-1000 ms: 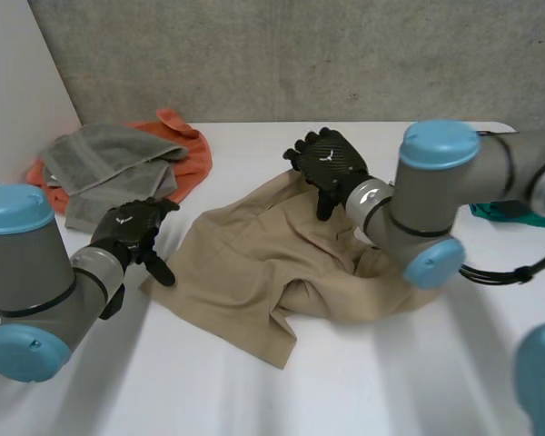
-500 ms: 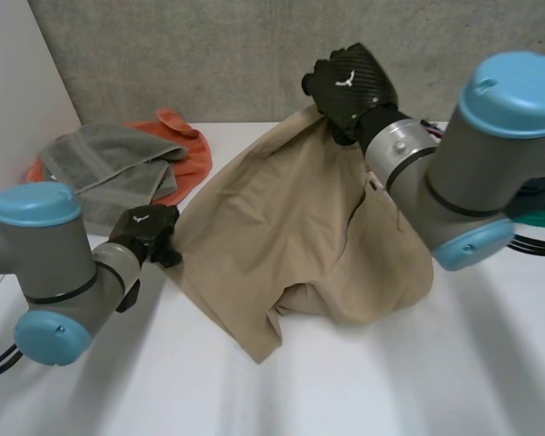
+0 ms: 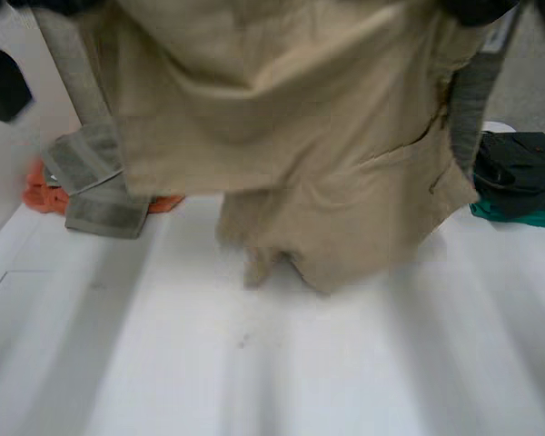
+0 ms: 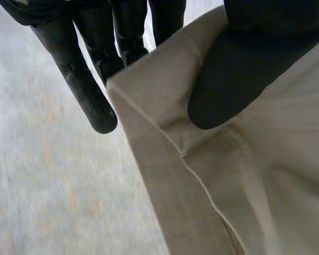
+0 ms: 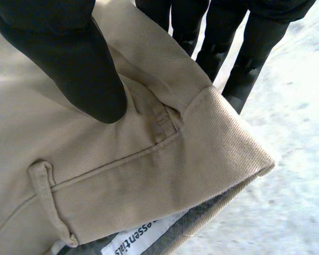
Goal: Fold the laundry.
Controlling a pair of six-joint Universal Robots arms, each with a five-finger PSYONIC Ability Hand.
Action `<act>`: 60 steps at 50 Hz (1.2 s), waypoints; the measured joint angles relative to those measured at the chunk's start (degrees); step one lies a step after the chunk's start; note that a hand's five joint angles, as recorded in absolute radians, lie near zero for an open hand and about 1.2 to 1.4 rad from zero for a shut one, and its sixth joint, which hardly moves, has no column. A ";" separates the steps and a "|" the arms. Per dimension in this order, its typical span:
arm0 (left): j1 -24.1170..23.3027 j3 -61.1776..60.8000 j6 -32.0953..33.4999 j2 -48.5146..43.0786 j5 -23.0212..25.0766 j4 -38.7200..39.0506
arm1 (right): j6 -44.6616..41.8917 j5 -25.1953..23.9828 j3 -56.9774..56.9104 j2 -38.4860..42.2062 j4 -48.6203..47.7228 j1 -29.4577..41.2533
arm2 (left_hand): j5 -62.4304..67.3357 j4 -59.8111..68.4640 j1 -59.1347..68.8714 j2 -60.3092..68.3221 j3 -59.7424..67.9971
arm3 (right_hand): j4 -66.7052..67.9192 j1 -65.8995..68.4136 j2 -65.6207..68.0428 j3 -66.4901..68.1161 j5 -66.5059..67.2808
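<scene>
While working from the largest item down, recorded the white table (image 3: 254, 363) beneath the tan garment (image 3: 282, 118). Found the tan garment held up above the table, spread wide and hanging sideways by a waistband corner and a leg-hem corner, lower hems close over the surface; could not tell whether touching. Noted a grey towel (image 3: 91, 182) on an orange cloth (image 3: 38, 195) behind and to the left of the garment, and a dark object (image 3: 518, 159) on a teal item (image 3: 518, 216) to its right, all lying apart from it. Confirmed the left hand (image 4: 244, 64) clamped on a corner of a leg hem, thumb pressing the cloth against the fingers (image 4: 85, 85). Confirmed the right hand (image 5: 69, 58) pinching a waistband corner likewise, just beside a belt loop (image 5: 45, 196) and a white label (image 5: 141, 239). Judged the step in hand to be the shake-out and spreading ahead of any fold. Judged the next move to call for lowering the garment flat onto the table, with both grips firm and level, cloth taut, legs laid out without bunching.
</scene>
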 measured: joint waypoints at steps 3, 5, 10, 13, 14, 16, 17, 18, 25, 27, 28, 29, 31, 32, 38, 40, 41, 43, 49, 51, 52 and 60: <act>-0.17 1.53 -0.05 3.23 0.00 -1.52 | 0.07 -0.03 -0.62 -4.85 2.61 -1.01 | 0.00 0.16 0.00 0.02 0.12 | 0.00 0.00 0.00 0.11 -0.01; -0.18 3.11 -0.07 6.58 -0.05 -2.56 | 0.20 0.05 -1.21 -8.43 4.38 -1.31 | 0.00 0.17 0.00 0.04 0.13 | 0.00 0.00 0.00 0.11 0.00; 0.14 6.15 -0.11 11.82 -0.22 -3.62 | 0.77 0.35 -2.23 -14.52 9.21 -1.34 | 0.00 0.17 0.00 0.05 0.12 | 0.00 0.00 0.00 0.11 0.00; 0.27 7.22 -0.11 12.37 -0.24 -3.84 | 1.30 0.54 -2.27 -15.49 11.20 -1.34 | 0.00 0.17 0.00 0.05 0.12 | 0.00 0.00 0.00 0.11 -0.01; 0.29 7.38 -0.10 12.18 -0.23 -3.89 | 1.52 0.58 -2.24 -15.54 11.60 -1.36 | 0.00 0.17 0.00 0.05 0.13 | 0.00 0.00 0.00 0.11 0.00; 0.43 7.93 -0.08 10.07 -0.15 -3.98 | 3.01 0.70 -1.89 -14.55 13.08 -1.71 | 0.00 0.18 0.00 0.05 0.12 | 0.00 0.00 0.00 0.11 0.00; 0.46 8.01 -0.07 9.47 -0.13 -3.98 | 3.36 0.72 -1.82 -14.13 13.28 -1.84 | 0.00 0.17 0.00 0.05 0.12 | 0.00 0.00 0.00 0.11 0.00; 0.52 8.14 -0.06 8.11 -0.10 -3.98 | 4.11 0.73 -1.63 -13.01 13.62 -2.17 | 0.00 0.17 0.00 0.05 0.12 | 0.00 0.00 0.00 0.11 0.00; 0.51 10.53 0.70 -6.02 0.01 -3.52 | 8.80 0.42 -1.22 -1.58 13.91 -4.68 | 0.00 0.18 0.00 0.06 0.12 | 0.00 0.00 0.00 0.11 0.00; 0.46 12.37 1.23 -12.45 0.02 -3.18 | 10.23 0.31 -1.52 3.29 13.07 -5.13 | 0.00 0.18 0.00 0.06 0.12 | 0.00 0.00 0.00 0.11 0.00; 0.42 13.56 1.64 -15.84 0.02 -2.89 | 10.92 0.26 -1.77 5.53 12.43 -5.22 | 0.00 0.18 0.00 0.06 0.12 | 0.00 0.00 0.00 0.11 0.00; 0.40 14.48 2.05 -18.49 0.01 -2.67 | 11.51 0.25 -2.01 7.46 11.67 -5.26 | 0.00 0.18 0.00 0.06 0.13 | 0.00 0.00 0.00 0.11 0.00; 0.32 16.42 3.06 -23.40 0.03 -2.00 | 12.62 0.30 -2.48 11.27 9.67 -5.22 | 0.00 0.18 0.00 0.06 0.13 | 0.00 0.00 0.00 0.11 0.00; 0.29 17.69 3.80 -26.42 0.04 -1.47 | 13.21 0.42 -2.78 13.54 8.19 -5.15 | 0.00 0.18 0.00 0.06 0.13 | 0.00 0.00 0.02 0.11 0.00; 0.11 25.58 9.31 -43.41 0.19 4.60 | 14.84 5.17 -5.47 28.10 -5.30 -2.85 | 0.00 0.18 0.00 0.11 0.14 | 0.01 0.00 0.32 0.11 0.00; 0.16 28.15 10.58 -48.03 0.25 7.21 | 14.56 7.39 -6.59 32.32 -10.42 -1.87 | 0.00 0.18 0.00 0.12 0.14 | 0.02 0.00 0.32 0.11 0.00; 0.19 29.50 11.04 -50.08 0.28 8.47 | 14.30 8.50 -7.24 34.51 -13.30 -1.41 | 0.00 0.18 0.00 0.12 0.14 | -0.15 -0.11 0.18 -0.04 -0.14; 0.29 32.30 11.57 -53.49 0.27 10.48 | 13.75 9.96 -8.60 38.29 -18.72 -0.67 | -13.77 -14.26 -16.53 -14.30 -14.17 | -14.62 -13.74 -14.47 -14.47 -12.72; 0.63 39.37 11.73 -59.16 -0.21 13.17 | 11.88 11.54 -12.83 46.14 -29.63 0.30 | -52.42 -55.93 -56.31 -55.63 -55.29 | -55.19 -49.98 -54.71 -54.62 -50.16; 0.61 40.16 11.63 -59.25 -0.46 13.34 | 11.42 11.49 -13.65 46.67 -30.62 0.41 | -52.57 -56.98 -56.31 -56.55 -56.07 | -56.32 -50.01 -55.19 -55.55 -50.19; 0.59 40.13 11.58 -58.98 -0.56 13.36 | 11.23 11.41 -13.77 46.37 -30.53 0.43 | -52.57 -56.98 -56.31 -56.67 -56.07 | -56.32 -50.01 -55.19 -55.55 -50.19; -0.12 26.77 11.43 -46.08 -1.38 12.69 | 10.28 7.40 -7.28 34.09 -20.55 -0.28 | -52.54 -56.95 -56.22 -56.70 -56.07 | -56.33 -50.01 -55.19 -55.55 -50.19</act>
